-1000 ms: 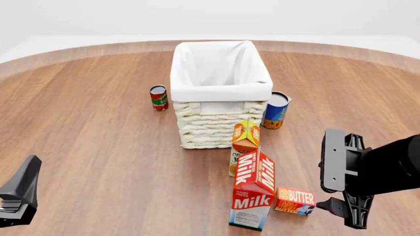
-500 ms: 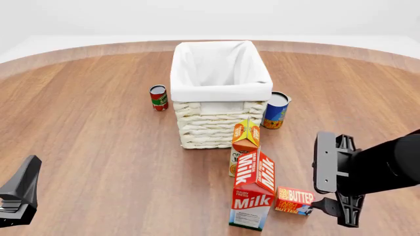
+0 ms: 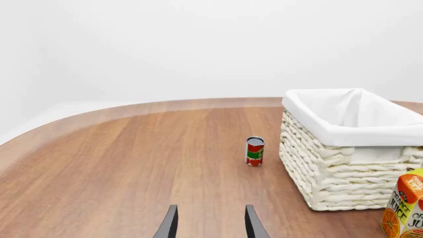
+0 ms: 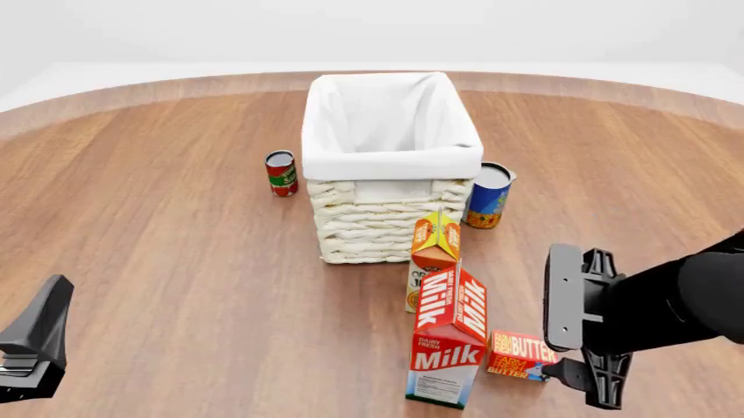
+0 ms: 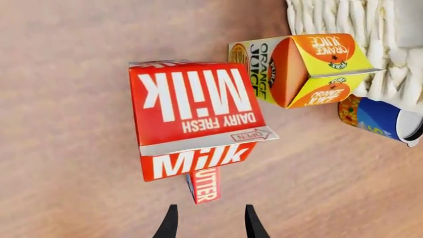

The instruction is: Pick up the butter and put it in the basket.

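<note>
The butter lies flat on the table just right of the milk carton. In the right wrist view only its end shows, below the milk carton. My right gripper is open and empty, hovering just right of the butter. In its own view the two fingers stand apart, with the butter just ahead of the gap. The basket stands at the centre back, with nothing in it. My left gripper is at the front left, open and empty, as its own view shows.
An orange juice carton stands between the milk carton and the basket. A red can is left of the basket and a blue can is right of it. The milk carton stands tight against the butter's left side.
My right gripper has moved left and slightly down, closing in on the butter. The left arm and all objects have stayed still.
</note>
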{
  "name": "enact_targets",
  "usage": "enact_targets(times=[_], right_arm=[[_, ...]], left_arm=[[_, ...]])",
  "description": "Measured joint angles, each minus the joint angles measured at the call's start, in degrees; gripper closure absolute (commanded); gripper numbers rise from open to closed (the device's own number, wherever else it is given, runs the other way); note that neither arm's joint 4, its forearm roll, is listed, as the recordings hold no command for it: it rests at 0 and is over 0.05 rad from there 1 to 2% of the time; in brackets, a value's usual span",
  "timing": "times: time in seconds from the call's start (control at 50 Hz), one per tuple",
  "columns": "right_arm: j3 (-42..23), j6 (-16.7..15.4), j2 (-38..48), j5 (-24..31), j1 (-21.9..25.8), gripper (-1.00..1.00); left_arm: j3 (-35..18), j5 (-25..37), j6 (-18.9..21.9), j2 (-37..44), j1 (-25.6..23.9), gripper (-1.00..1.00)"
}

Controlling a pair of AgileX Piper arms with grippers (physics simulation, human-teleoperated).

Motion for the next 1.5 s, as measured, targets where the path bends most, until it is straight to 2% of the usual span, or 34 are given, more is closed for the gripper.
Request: enact_targets(times=[0.88, 1.5], right_arm=[[1.4, 1.1, 3.7, -4.6, 0.7, -1.00], [2.0, 0.2, 6.8, -7.2, 0.0, -1.00]], left_arm=[[0.0, 0.0, 0.0, 0.0, 0.0, -1.00], [0.0, 0.0, 0.0, 0.0, 0.0, -1.00]])
